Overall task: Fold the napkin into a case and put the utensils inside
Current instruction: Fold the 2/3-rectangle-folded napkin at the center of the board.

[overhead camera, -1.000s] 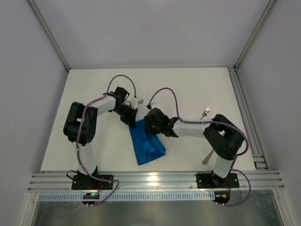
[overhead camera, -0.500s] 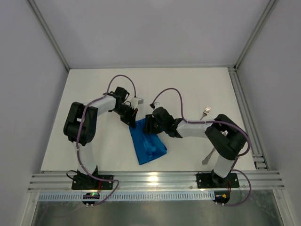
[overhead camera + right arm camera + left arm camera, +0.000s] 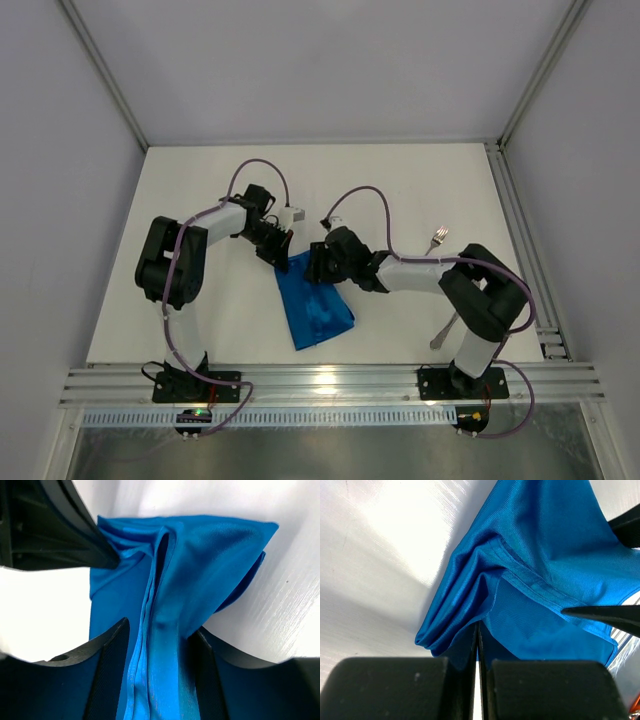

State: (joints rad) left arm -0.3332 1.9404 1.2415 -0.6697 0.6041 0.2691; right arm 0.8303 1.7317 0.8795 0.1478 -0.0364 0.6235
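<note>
The napkin (image 3: pixel 312 305) is plain bright blue, with no pattern, on a white table (image 3: pixel 420 180). The fork (image 3: pixel 437 238) at the far right is silver. The arms (image 3: pixel 410 270) are black and white, with purple cables (image 3: pixel 258 162).

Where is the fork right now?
In the top view, the fork lies on the right side of the table, just beyond the right arm, well right of the blue napkin.

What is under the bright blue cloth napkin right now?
Only the white table shows around the bright blue cloth napkin. Whatever its folds cover is hidden; the silver metal fork lies apart, uncovered.
</note>
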